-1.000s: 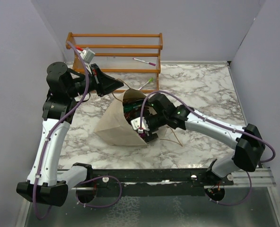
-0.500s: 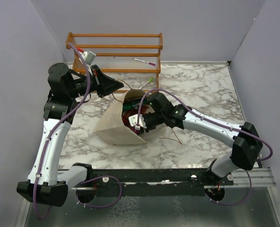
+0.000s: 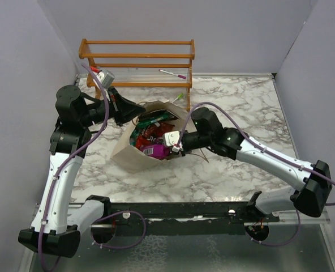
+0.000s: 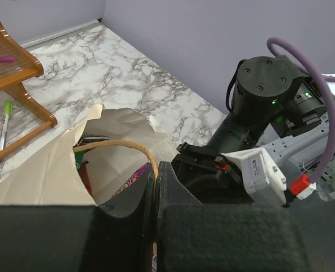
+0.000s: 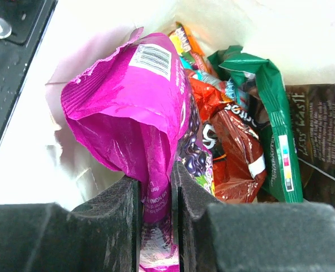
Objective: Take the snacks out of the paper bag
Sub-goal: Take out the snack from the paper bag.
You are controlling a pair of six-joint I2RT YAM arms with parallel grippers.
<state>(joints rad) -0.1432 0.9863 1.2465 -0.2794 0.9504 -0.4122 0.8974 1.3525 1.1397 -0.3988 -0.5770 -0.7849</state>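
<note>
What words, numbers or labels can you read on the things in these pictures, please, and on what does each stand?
"LESS WASTE": pale capitals running sideways on the dark brown packet; the smaller lines beside it are unreadable.
Barcode on the purple packet: digits too small to read.
White lettering on the red-brown packet: crumpled, unreadable.
Only colour squares on the green packet, no legible words.
No print shows on the paper bag.
</note>
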